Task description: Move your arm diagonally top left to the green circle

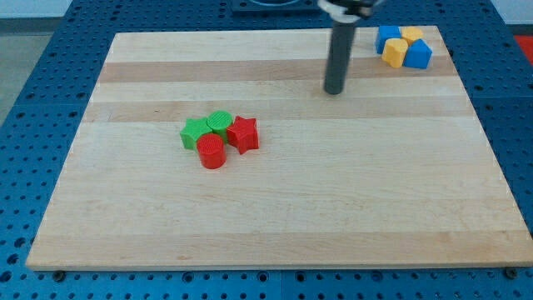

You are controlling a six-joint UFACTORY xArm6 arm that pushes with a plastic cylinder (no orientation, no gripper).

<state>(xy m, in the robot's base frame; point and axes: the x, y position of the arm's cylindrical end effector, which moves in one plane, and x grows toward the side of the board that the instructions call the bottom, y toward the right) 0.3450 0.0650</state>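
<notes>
I see a pale wooden board with lengthwise grain stripes, evenly lit, filling most of the view. Around the board on every side lies a blue table surface dotted with rows of small holes. Nothing of walls or windows shows.

1 raised view, angled down, board
</notes>
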